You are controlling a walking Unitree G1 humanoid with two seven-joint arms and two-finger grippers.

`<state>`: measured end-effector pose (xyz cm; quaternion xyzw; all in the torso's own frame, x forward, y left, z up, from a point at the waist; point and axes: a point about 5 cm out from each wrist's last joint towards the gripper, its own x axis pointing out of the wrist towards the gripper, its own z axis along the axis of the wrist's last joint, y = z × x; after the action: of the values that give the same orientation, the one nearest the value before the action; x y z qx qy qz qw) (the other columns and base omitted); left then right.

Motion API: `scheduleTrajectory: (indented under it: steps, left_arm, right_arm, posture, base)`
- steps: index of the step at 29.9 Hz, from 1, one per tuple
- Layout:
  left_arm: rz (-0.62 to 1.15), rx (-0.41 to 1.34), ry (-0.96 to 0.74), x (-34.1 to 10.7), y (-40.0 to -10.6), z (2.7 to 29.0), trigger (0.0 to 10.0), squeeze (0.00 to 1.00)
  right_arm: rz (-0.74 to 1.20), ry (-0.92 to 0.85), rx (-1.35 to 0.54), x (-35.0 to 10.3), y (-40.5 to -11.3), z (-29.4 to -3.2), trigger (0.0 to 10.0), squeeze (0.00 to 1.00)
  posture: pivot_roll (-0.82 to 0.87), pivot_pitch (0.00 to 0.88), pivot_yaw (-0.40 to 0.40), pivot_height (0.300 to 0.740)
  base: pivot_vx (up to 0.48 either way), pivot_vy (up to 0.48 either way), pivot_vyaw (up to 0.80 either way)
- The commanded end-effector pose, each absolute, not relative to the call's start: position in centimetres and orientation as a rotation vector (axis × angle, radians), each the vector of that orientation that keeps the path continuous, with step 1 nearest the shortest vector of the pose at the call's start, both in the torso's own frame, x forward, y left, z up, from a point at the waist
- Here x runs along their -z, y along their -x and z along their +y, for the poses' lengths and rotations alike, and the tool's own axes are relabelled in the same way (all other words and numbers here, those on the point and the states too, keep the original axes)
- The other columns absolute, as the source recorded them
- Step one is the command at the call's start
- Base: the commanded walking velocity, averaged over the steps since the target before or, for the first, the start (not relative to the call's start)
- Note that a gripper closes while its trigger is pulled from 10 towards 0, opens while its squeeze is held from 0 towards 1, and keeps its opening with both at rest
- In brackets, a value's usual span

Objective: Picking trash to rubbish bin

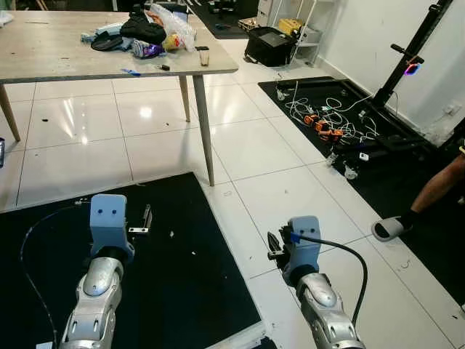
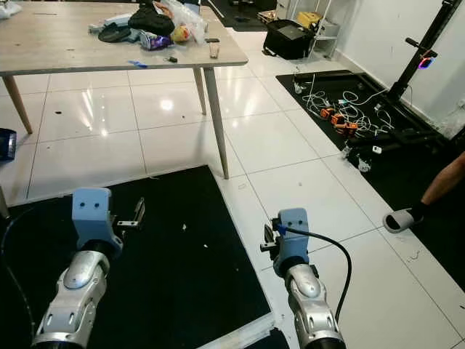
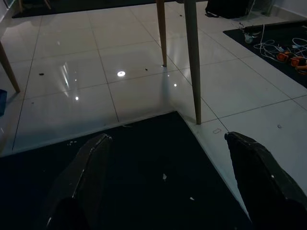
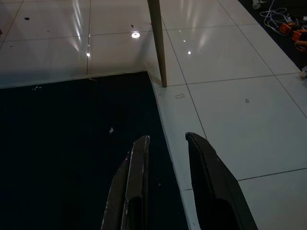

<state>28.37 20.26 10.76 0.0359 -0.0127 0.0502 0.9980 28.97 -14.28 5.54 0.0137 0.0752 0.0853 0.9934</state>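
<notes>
Left eye view: nearest are the two silver arms, reaching forward low over the floor; the left pincer [image 1: 147, 218] hangs above a black mat [image 1: 182, 291] speckled with small white scraps [image 1: 171, 234], and the right pincer [image 1: 273, 244] sits over the white tiles just right of the mat's edge; how far either stands open I cannot tell from here. Far left, a wooden tabletop [image 1: 51, 51] carries a heap of trash [image 1: 156, 33]: black cloth, a clear plastic bag and wrappers, with a small cup [image 1: 203, 56] near the right edge. Far right lie tangled cables [image 1: 327, 120] on a second dark mat beside a black stand [image 1: 407, 73]; a person's leg, in a grey slipper [image 1: 389, 228], enters from the right.

Right eye view: the same scene; a blue thing [image 2: 6, 143] shows at the left edge on the tiles.

Left wrist view: the left pincer's fingers [image 3: 91, 167] are spread wide with nothing between them; beyond them are the mat's corner, a table leg [image 3: 192, 62] and glossy tiles.

Right wrist view: the right pincer's fingers [image 4: 136, 182] stand slightly parted, holding nothing, over the mat's right edge; a white scrap [image 4: 111, 130] lies on the mat ahead.
</notes>
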Motion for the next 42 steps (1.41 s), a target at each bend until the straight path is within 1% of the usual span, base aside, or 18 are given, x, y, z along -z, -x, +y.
scheduleTrajectory:
  steps: [1,30,40,42]
  left_arm:
    - [-0.01,-0.101,-0.059,-10.47,-28.08,20.19,10.0,0.0]
    - [0.01,-0.106,-0.044,-10.3,-27.82,20.28,10.0,0.0]
    - [0.014,-0.113,-0.051,-10.32,-27.88,20.38,10.0,0.0]
    - [0.015,-0.113,-0.051,-10.32,-27.87,20.39,10.0,0.0]
  right_arm:
    - [0.161,-0.025,-0.167,-5.5,-28.87,-14.61,10.0,0.0]
    - [0.179,-0.026,-0.194,-5.29,-28.62,-14.27,10.0,0.0]
    - [0.173,0.027,-0.211,-5.35,-28.66,-14.06,10.0,0.0]
    - [0.173,0.032,-0.212,-5.37,-28.65,-14.05,10.0,0.0]
  posture:
    - [0.0,0.085,-0.106,0.74]
    - [0.01,0.098,-0.107,0.74]
    - [0.01,0.096,-0.103,0.74]
    - [0.01,0.096,-0.103,0.74]
  base:
    - [0.0,0.0,0.0]
    - [0.0,0.0,0.0]
    - [0.0,0.0,0.0]
    - [0.0,0.0,0.74]
